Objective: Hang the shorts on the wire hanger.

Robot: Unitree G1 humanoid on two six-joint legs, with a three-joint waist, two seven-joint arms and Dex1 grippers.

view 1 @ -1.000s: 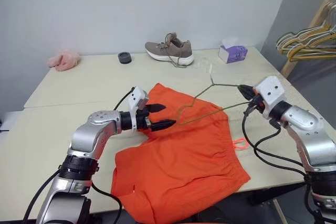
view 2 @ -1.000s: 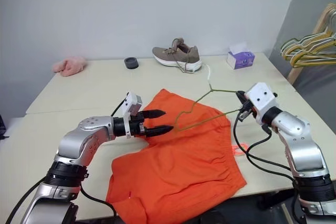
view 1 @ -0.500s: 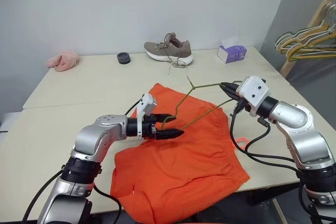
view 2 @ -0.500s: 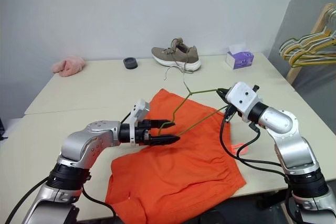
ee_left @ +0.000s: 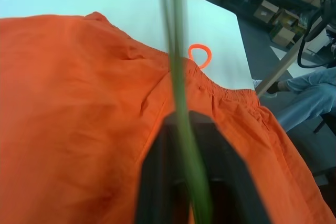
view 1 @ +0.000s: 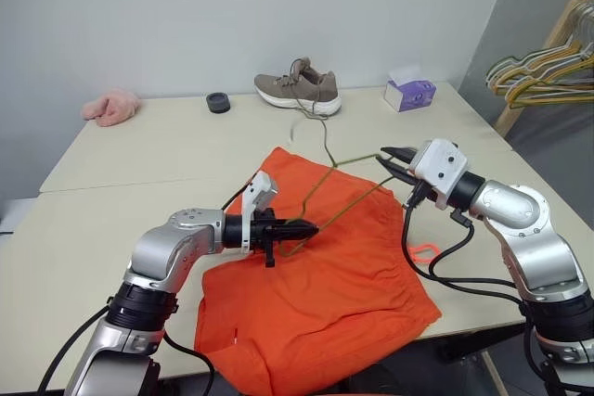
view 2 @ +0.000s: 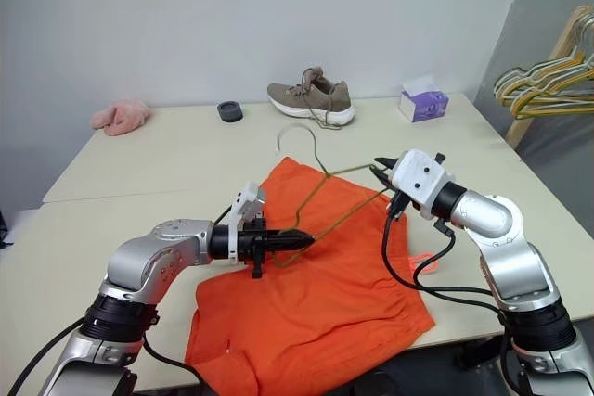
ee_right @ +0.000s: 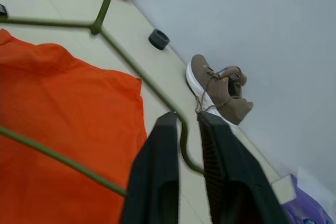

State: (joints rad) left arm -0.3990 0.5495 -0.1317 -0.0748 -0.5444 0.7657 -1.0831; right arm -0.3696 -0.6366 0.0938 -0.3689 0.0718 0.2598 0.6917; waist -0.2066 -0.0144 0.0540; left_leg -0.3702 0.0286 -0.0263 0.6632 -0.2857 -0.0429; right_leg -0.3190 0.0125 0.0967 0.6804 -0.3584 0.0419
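The orange shorts (view 1: 325, 294) lie flat on the table (view 1: 139, 150), their pink cord loop (view 1: 425, 252) at the right edge. Just above them the olive wire hanger (view 1: 332, 165) is held tilted, its hook pointing toward the far side. My left gripper (view 1: 304, 228) is shut on the hanger's near left corner, and in the left wrist view the wire (ee_left: 178, 77) runs straight between its fingers. My right gripper (view 1: 388, 157) is at the hanger's right corner with its fingers slightly apart. In the right wrist view the wire's bend (ee_right: 147, 80) sits loose in that gap.
A brown shoe (view 1: 299, 87), a purple tissue box (view 1: 411, 94), a small black ring (view 1: 219, 102) and a pink cloth (view 1: 111, 107) line the table's far edge. A wooden rack of hangers (view 1: 548, 76) stands off the right side. A seated person's legs (ee_left: 310, 93) are beyond the table.
My left gripper has closed on the hanger's left corner. The right gripper carried the hanger leftward over the shorts, then parted its fingers. The hanger's hook has swung toward the shoe.
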